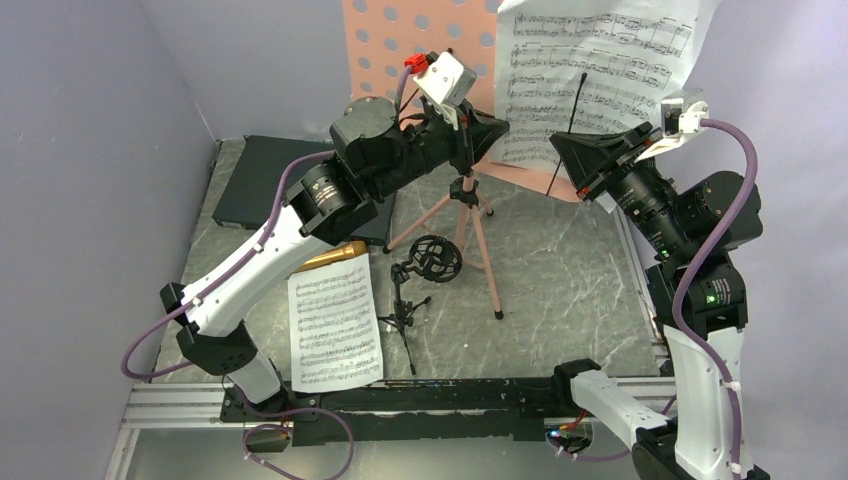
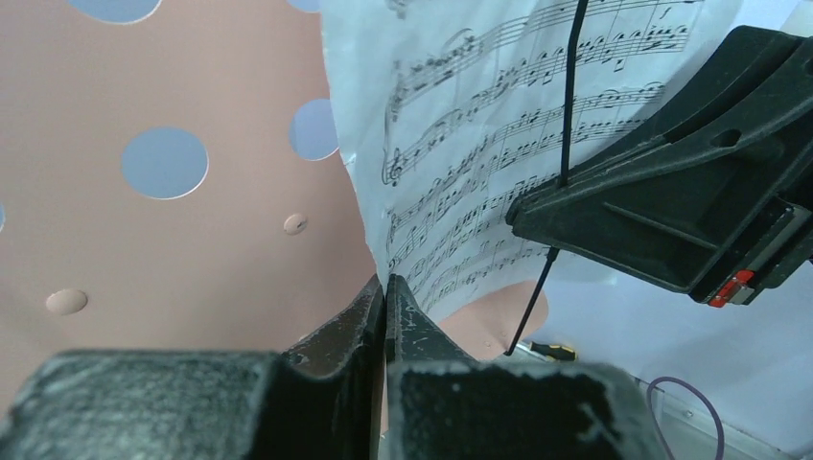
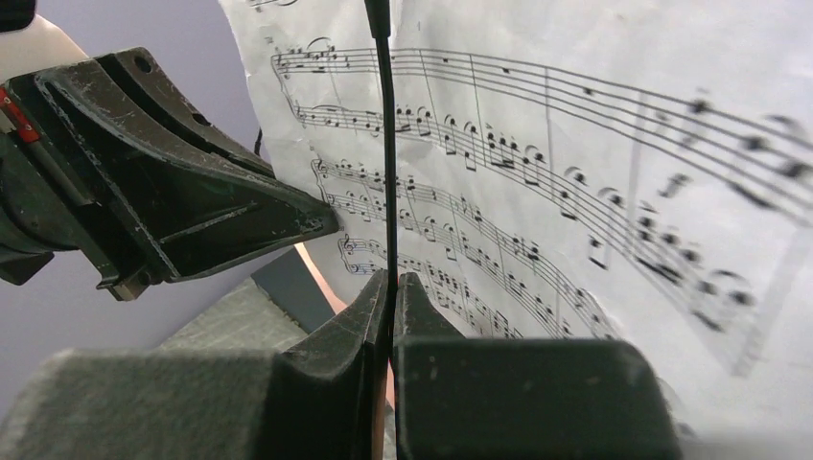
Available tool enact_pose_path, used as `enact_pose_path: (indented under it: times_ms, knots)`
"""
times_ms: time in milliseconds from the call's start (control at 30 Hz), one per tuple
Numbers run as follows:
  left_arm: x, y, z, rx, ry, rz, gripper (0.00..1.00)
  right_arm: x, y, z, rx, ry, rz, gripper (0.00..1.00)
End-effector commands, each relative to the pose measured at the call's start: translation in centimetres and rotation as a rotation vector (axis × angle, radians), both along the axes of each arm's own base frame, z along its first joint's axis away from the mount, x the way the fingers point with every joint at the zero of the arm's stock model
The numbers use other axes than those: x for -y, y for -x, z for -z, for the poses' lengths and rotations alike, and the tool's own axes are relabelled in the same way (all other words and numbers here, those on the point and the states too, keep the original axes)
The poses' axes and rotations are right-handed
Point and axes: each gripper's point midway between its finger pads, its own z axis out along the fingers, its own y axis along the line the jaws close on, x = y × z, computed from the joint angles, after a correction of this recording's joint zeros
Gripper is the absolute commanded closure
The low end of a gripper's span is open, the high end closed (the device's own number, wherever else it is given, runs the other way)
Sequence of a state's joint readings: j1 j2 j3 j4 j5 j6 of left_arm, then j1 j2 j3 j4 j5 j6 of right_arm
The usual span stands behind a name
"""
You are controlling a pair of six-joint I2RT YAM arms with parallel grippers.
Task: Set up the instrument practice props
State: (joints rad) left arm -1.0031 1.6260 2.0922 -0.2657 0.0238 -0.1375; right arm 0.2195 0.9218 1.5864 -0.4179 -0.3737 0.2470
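The pink-copper perforated music stand [image 1: 400, 45] rises on its tripod [image 1: 470, 225] at the back. A white sheet-music page [image 1: 590, 70] leans against its right half. My left gripper [image 2: 384, 284] is shut on that page's lower left edge. My right gripper [image 3: 392, 280] is shut on the thin black wire arm [image 3: 383, 144] that crosses the front of the page. The two grippers face each other, a little apart. A second page [image 1: 335, 322] lies flat on the mat. The gold microphone [image 1: 335, 256] lies beside it, partly under my left arm. The black tripod mic stand [image 1: 420, 275] stands in front of the tripod.
A flat black box [image 1: 265, 180] lies at the back left of the grey mat [image 1: 560, 290]. Purple walls close in the left, back and right. An aluminium rail [image 1: 420, 395] runs along the near edge. A small yellow-handled tool [image 2: 554, 351] lies beyond the stand.
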Motion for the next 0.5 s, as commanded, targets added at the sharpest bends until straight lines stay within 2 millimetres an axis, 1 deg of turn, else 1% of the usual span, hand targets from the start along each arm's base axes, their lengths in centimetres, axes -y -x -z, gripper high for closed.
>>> enact_pose_path:
  times_ms: [0, 67, 333, 467]
  knots:
    - [-2.2, 1.1, -3.8, 0.069, 0.091, -0.021, 0.95, -0.4, 0.1, -0.1, 0.004, -0.006, -0.026, 1.00]
    - [-2.4, 1.2, -4.0, 0.077, 0.097, -0.022, 0.97, -0.5, 0.1, 0.0, 0.002, -0.007, -0.027, 1.00]
    - [-3.8, 1.2, -4.7, 0.105, 0.103, -0.064, 0.97, -0.5, -0.1, 0.1, -0.004, -0.008, -0.026, 1.00]
    - [-3.6, 1.3, -4.4, 0.114, 0.070, -0.056, 0.97, -0.6, -0.2, 0.3, -0.009, -0.009, -0.030, 1.00]
